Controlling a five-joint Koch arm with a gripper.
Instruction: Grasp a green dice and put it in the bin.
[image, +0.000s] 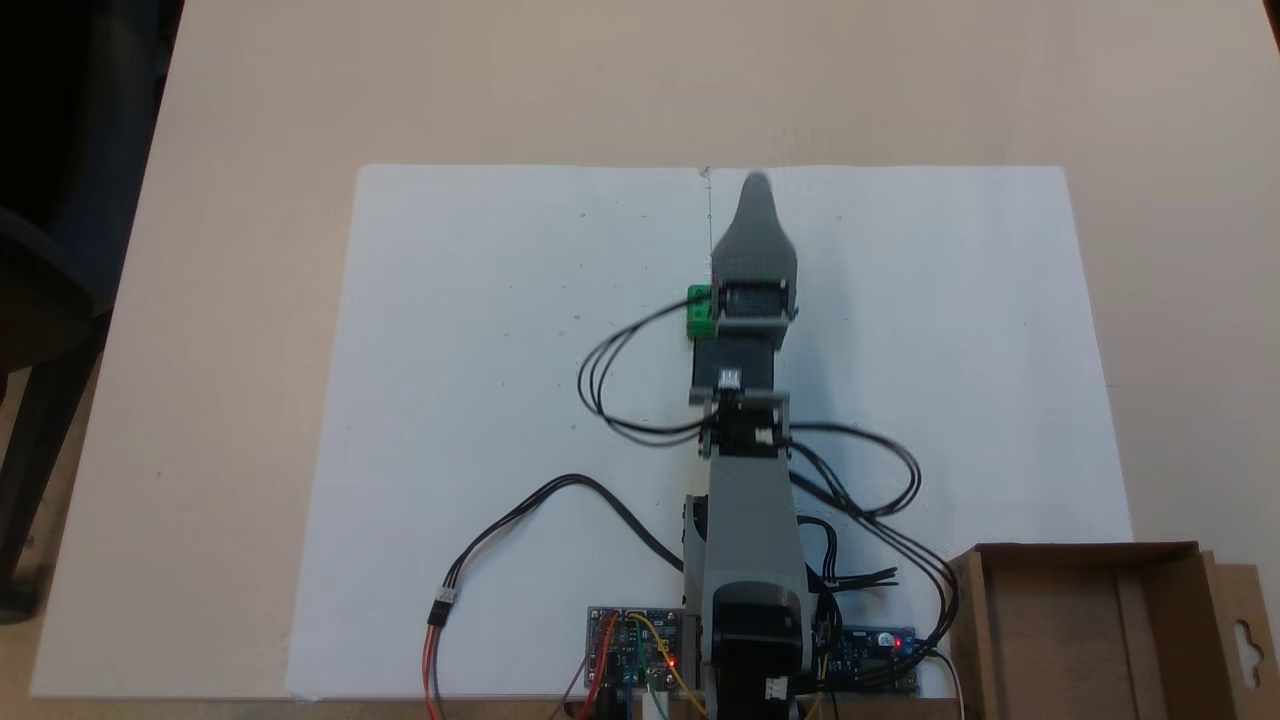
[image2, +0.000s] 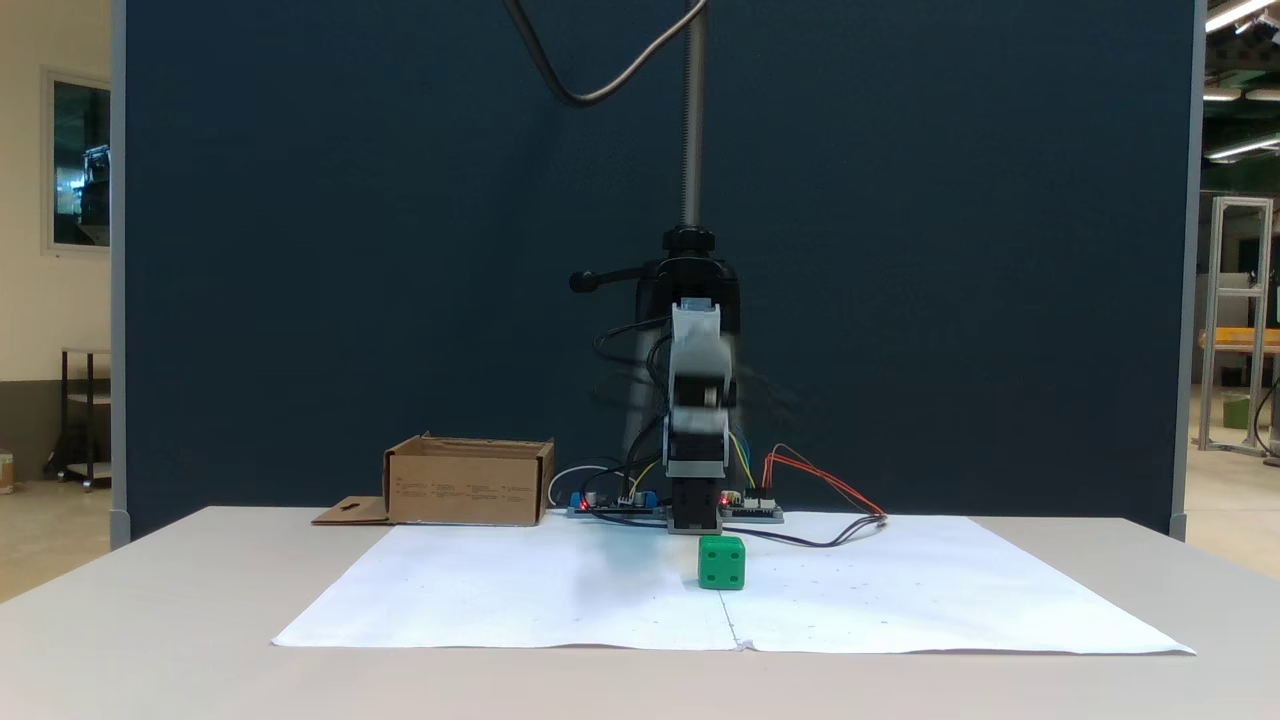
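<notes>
The green dice (image: 699, 312) lies on the white paper, and the arm's wrist covers its right part in a fixed view from above. From the front, the dice (image2: 721, 562) rests free on the paper with pip holes showing. The grey gripper (image: 757, 190) hangs in the air above and beyond it, blurred (image2: 695, 330), touching nothing. Its jaws overlap, so their state is unclear. The bin (image: 1080, 630), a brown cardboard box, stands beside the arm's base (image2: 468, 482) with its flap lying flat.
White paper sheets (image: 480, 400) cover the table's middle. Black cable loops (image: 610, 385) hang beside the arm. Circuit boards (image: 635, 645) with red lights sit at the base. A camera pole (image2: 692, 120) rises behind, before a blue partition.
</notes>
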